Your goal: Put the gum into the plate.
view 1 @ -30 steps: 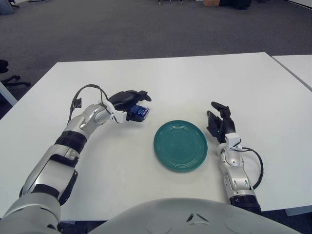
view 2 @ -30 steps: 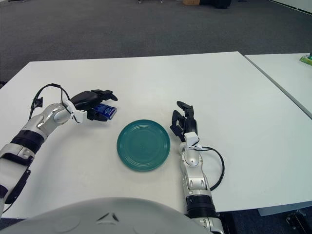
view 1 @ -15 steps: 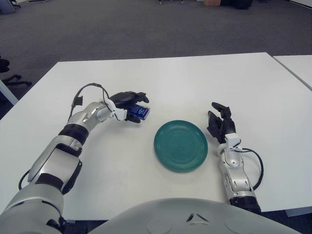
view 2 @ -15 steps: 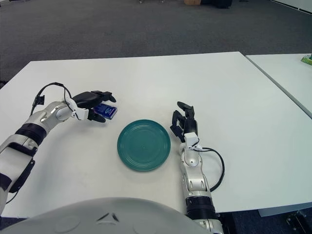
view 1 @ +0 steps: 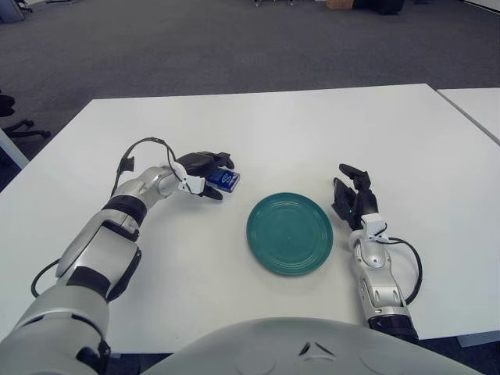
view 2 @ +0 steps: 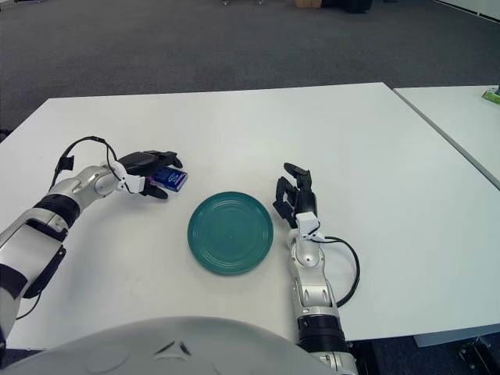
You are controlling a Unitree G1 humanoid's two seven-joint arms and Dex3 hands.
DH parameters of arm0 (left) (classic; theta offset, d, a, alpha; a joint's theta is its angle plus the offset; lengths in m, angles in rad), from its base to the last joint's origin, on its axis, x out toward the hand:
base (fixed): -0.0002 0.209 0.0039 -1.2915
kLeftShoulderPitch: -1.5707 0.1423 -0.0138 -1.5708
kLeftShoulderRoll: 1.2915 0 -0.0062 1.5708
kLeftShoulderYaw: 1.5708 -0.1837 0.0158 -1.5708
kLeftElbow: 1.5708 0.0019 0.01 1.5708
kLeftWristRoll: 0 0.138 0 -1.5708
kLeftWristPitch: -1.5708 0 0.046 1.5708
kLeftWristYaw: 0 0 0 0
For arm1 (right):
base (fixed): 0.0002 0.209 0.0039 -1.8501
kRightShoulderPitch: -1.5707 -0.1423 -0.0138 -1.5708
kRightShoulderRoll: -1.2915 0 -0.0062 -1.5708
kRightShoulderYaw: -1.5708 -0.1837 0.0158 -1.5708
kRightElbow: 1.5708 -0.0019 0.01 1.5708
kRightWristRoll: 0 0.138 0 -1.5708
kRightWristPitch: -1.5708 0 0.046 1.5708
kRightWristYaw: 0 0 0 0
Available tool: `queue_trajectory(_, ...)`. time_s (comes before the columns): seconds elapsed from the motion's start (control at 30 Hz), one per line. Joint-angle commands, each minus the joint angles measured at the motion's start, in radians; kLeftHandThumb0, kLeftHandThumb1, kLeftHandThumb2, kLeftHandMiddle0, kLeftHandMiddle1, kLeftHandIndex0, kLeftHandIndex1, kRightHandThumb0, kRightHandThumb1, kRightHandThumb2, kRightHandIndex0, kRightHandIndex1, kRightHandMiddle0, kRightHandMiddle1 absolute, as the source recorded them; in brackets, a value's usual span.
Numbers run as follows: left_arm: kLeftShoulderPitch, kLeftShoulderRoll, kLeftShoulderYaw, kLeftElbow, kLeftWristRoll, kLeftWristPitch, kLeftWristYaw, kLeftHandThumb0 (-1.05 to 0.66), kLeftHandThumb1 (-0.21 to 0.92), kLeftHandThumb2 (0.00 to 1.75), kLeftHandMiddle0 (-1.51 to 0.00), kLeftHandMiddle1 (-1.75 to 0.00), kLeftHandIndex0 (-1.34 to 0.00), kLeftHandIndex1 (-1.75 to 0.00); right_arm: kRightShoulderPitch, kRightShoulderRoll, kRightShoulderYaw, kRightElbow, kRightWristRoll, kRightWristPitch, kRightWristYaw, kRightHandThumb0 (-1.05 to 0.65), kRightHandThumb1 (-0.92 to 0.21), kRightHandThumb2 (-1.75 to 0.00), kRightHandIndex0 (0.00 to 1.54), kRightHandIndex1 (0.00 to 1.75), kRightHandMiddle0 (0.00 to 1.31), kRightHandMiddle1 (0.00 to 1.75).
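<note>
The gum point(view 1: 226, 181), a small blue pack, lies on the white table point(view 1: 273, 125) to the left of the plate. My left hand point(view 1: 205, 170) is open around it: the fingers point(view 1: 219, 158) lie over its far side and the thumb sits along its near side. The pack's left end is hidden in the hand, and it rests at table level. The round teal plate point(view 1: 290, 233) sits at the middle front with nothing on it. My right hand point(view 1: 351, 195) rests on the table just right of the plate, fingers relaxed and holding nothing.
A second white table point(view 1: 476, 105) stands to the right across a narrow gap. A black cable point(view 1: 410, 269) loops beside my right forearm. Grey carpet lies beyond the table's far edge.
My left hand has sunk a little and its fingers have opened slightly around the gum; the left elbow has dropped toward the table. The gum, plate and right hand have not moved.
</note>
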Motion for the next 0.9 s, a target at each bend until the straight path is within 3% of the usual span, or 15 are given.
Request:
queue_trajectory(0.0,-0.026,-0.012,-0.021,0.046,0.021,0.015,0.030,-0.98,0.92,0.20,-0.22,-0.08,0.00,-0.99,0.069,-0.002,-0.015,0.052,0.011,0.108,0.010,-0.58,-0.92,-0.72,0.46,0.00,0.00,0.92)
queue_trajectory(0.23,-0.037,-0.026,-0.046,0.088,0.020,0.030,0.000,-0.91,0.91,0.14,-0.27,-0.05,-0.05,-0.98,0.075,-0.001,-0.021,0.039,0.008,0.115,0.009,-0.58,-0.92,-0.72,0.45,0.00,0.00,0.94)
queue_trajectory(0.4,-0.034,-0.035,-0.053,0.111,0.006,0.063,-0.055,-0.72,0.85,0.10,-0.36,-0.09,-0.08,-1.03,0.074,-0.003,-0.022,0.032,0.005,0.124,0.010,-0.58,-0.92,-0.71,0.45,0.00,0.00,0.95)
queue_trajectory(0.5,-0.023,-0.036,-0.055,0.116,0.002,0.085,-0.058,-0.63,0.78,0.20,-0.26,-0.51,-0.09,-1.19,0.074,-0.004,-0.022,0.030,0.004,0.124,0.010,-0.58,-0.92,-0.71,0.45,0.01,0.00,0.95)
queue_trajectory(0.53,-0.026,-0.037,-0.066,0.118,0.013,0.095,-0.064,-0.61,0.73,0.29,-0.21,-0.66,-0.09,-1.24,0.074,-0.004,-0.021,0.029,0.004,0.125,0.010,-0.58,-0.92,-0.71,0.45,0.01,0.00,0.95)
queue_trajectory(0.57,-0.019,-0.041,-0.081,0.126,0.028,0.114,-0.055,-0.55,0.65,0.42,-0.17,-0.92,-0.09,-1.36,0.074,-0.005,-0.020,0.027,0.003,0.125,0.012,-0.58,-0.92,-0.70,0.46,0.01,0.00,0.94)
queue_trajectory(0.67,-0.008,-0.047,-0.104,0.138,0.045,0.140,-0.036,-0.44,0.49,0.69,-0.22,-1.31,-0.07,-1.61,0.074,-0.006,-0.019,0.024,0.002,0.127,0.014,-0.58,-0.92,-0.71,0.47,0.01,0.00,0.92)
queue_trajectory(0.7,0.012,-0.052,-0.118,0.149,0.057,0.163,-0.012,-0.43,0.48,0.72,-0.22,-1.35,-0.06,-1.64,0.075,-0.008,-0.018,0.021,0.002,0.127,0.016,-0.58,-0.92,-0.71,0.47,0.01,0.00,0.92)
queue_trajectory(0.73,0.027,-0.056,-0.129,0.158,0.065,0.180,0.006,-0.14,0.53,0.73,-0.33,-1.42,-0.10,-1.68,0.076,-0.009,-0.017,0.018,0.002,0.127,0.018,-0.58,-0.92,-0.71,0.47,0.02,0.00,0.91)
queue_trajectory(0.77,0.042,-0.061,-0.140,0.168,0.072,0.203,0.026,0.05,0.57,0.74,-0.40,-1.46,-0.12,-1.70,0.076,-0.012,-0.019,0.016,0.003,0.128,0.021,-0.58,-0.92,-0.71,0.48,0.02,0.00,0.90)
queue_trajectory(0.87,0.072,-0.076,-0.156,0.195,0.075,0.264,0.075,0.02,0.46,0.98,-0.53,-1.48,-0.30,-1.73,0.077,-0.016,-0.023,0.012,0.004,0.129,0.023,-0.57,-0.92,-0.71,0.49,0.02,0.00,0.89)
